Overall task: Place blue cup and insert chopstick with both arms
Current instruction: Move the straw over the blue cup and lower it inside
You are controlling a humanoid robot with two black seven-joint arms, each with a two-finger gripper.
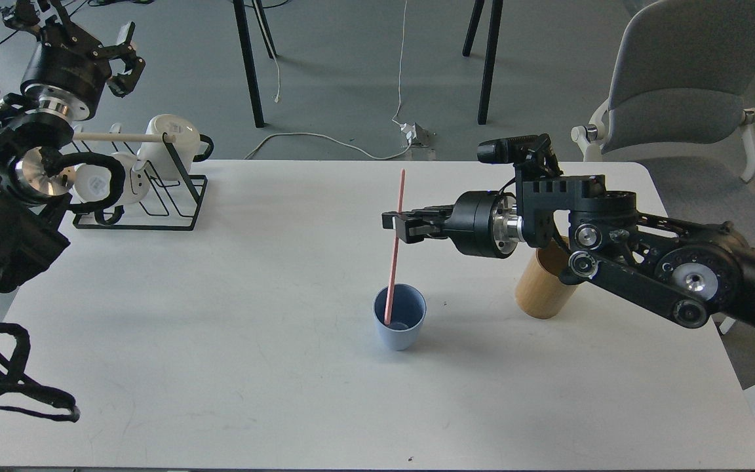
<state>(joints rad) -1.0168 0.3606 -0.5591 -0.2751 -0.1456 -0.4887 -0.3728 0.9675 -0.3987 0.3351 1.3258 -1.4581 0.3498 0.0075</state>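
Note:
The blue cup (399,318) stands upright on the white table (253,341), near the middle. My right gripper (398,227) is shut on the pink chopstick (394,246) and holds it nearly upright above the cup. The stick's lower end is inside the cup's mouth. My left gripper (122,56) is raised at the far left, above the mug rack, with its fingers spread and nothing in it.
A tan bamboo holder (543,292) stands right of the cup, partly behind my right arm. A black wire rack (154,196) with white mugs and a pale wooden rod sits at the back left. A grey chair (685,85) stands beyond the table's right edge.

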